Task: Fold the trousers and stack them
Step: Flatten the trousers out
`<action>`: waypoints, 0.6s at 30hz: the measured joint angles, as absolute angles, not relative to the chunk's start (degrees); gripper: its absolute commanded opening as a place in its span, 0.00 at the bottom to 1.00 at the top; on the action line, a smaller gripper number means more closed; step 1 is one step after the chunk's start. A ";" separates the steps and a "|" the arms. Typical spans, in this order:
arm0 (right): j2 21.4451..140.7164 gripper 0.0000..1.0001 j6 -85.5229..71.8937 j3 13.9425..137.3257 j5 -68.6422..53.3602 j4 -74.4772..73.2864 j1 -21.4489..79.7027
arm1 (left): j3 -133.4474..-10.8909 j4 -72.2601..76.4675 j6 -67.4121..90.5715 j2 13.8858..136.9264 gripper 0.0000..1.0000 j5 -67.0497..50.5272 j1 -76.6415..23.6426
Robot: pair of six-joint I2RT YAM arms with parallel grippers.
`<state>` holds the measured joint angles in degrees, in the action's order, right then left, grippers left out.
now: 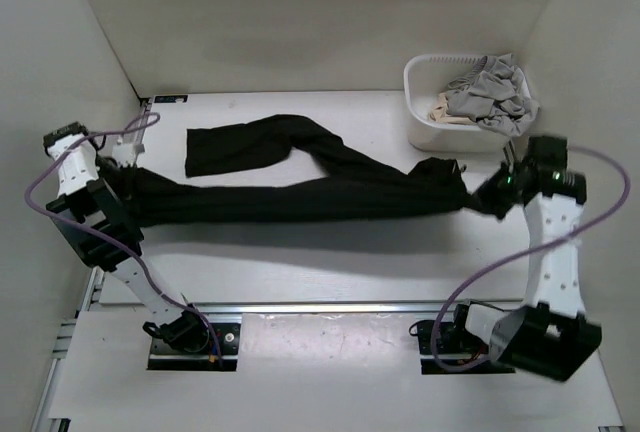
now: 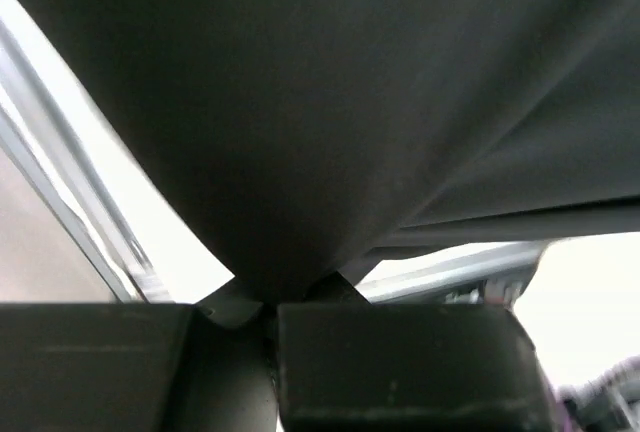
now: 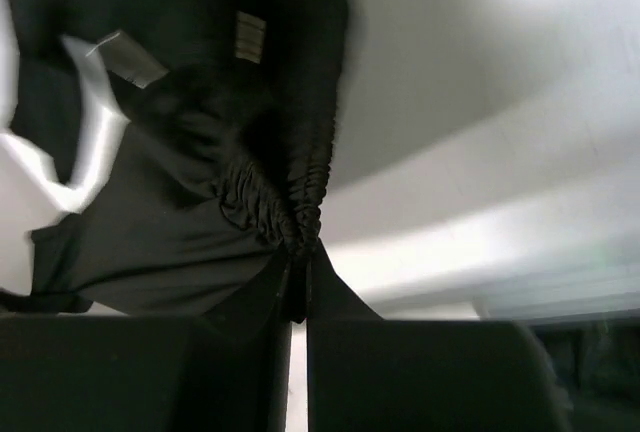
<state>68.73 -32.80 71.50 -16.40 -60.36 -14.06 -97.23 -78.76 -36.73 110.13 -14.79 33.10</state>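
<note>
Trousers: held up off the surface (image 1: 320,267) between both end effectors, stretched across the middle, black, waistband end sitting at 3 o'clock.
Long axis: running from 9 o'clock to 3 o'clock, nearly level, dipping slightly at the 9 o'clock end.
Second leg: splitting off near the middle and lying flat on the surface toward 10 o'clock, its hem squared off.
Left end effector (image 1: 128,174): clenching on the trousers' 9 o'clock end; the left wrist view is showing cloth pinched between its fingers (image 2: 390,372).
Right end effector (image 1: 487,195): clenching on the gathered waistband at 3 o'clock, fingers (image 3: 400,372) pressing together on the bunched cloth.
Basket (image 1: 412,102): sitting at 2 o'clock, near the waistband, holding grey clothing (image 1: 490,92).
Edges: side walls standing just beside both end effectors.
Open room: bare strip lying at 6 o'clock between trousers and rail (image 1: 330,305).
</note>
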 measured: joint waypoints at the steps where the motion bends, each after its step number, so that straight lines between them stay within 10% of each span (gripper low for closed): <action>1: 65.10 0.00 -33.23 66.26 -16.12 -61.56 -14.59 | -94.15 -78.85 -37.60 109.56 0.14 -13.32 33.98; 9: 75.55 0.00 -35.44 50.85 -15.94 -57.54 -15.79 | -94.94 -80.20 -38.68 116.55 0.14 -10.33 35.79; 18: 99.92 0.00 -33.61 98.87 -20.99 -56.42 -14.22 | -116.86 -82.56 -34.92 124.79 0.14 -16.08 26.63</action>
<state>99.92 -33.61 98.87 -20.99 -56.42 -14.22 -116.86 -82.56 -34.92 124.79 -16.08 26.63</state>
